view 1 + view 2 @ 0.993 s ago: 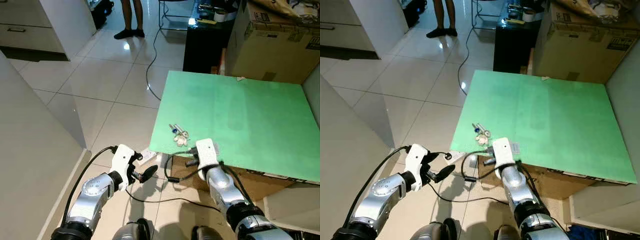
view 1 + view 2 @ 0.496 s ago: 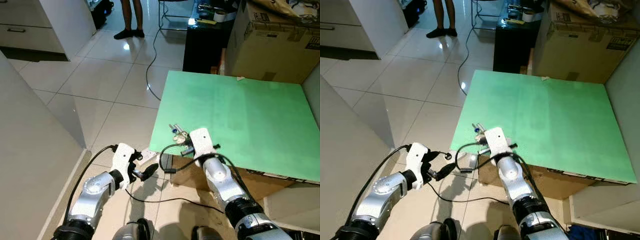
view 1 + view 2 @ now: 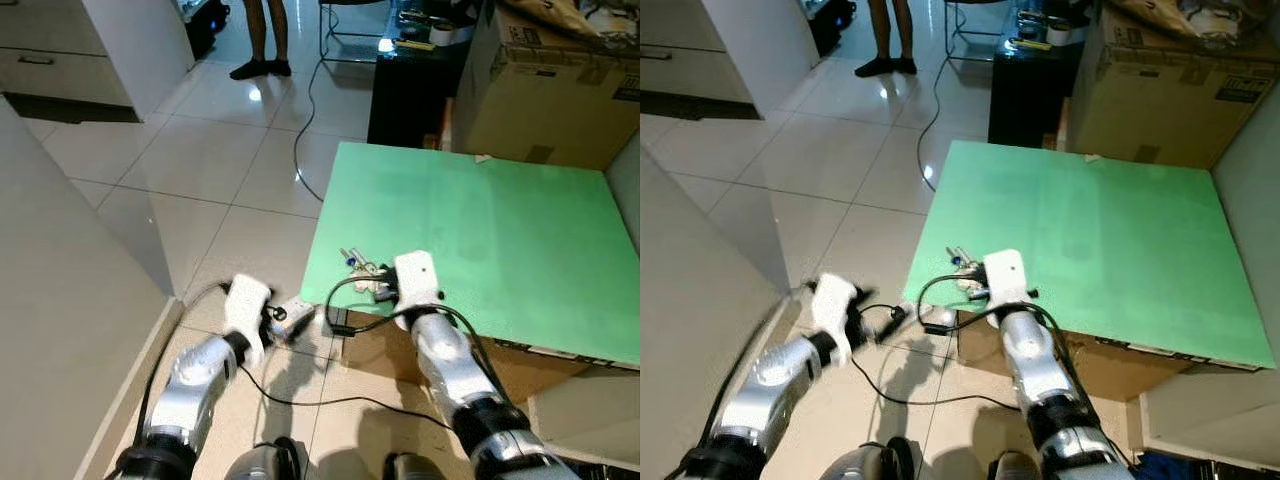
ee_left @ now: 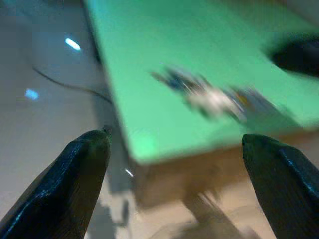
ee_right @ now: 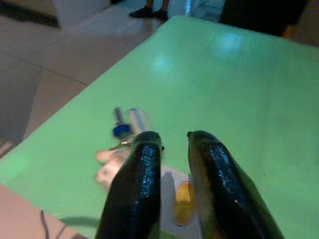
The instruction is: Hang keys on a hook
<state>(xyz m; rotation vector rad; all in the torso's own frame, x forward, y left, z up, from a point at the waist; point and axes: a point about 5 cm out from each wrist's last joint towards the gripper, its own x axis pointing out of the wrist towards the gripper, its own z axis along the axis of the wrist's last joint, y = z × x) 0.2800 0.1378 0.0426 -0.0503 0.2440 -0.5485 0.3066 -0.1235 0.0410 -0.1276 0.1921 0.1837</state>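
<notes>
I see the keys (image 5: pixel 124 130) lying flat near the front left corner of the green table (image 3: pixel 520 230), a light, loose, jangling bunch with a pale soft-looking fob, likely to slide on the smooth top, so I judge the fob or ring a better hold than the thin blades. My right gripper (image 5: pixel 172 142) hovers just over the bunch, fingers nearly pressed together with only a narrow gap and nothing between them; my left gripper (image 4: pixel 174 184) sits low off the table's edge, fingers spread wide. The right wrist view resolves a blue-headed key and a yellow tag that the head views reduce to a small cluster, while the head views better give the table's place in the room, with a person's legs (image 3: pixel 262 35) across the tiled floor; no hook identified.
</notes>
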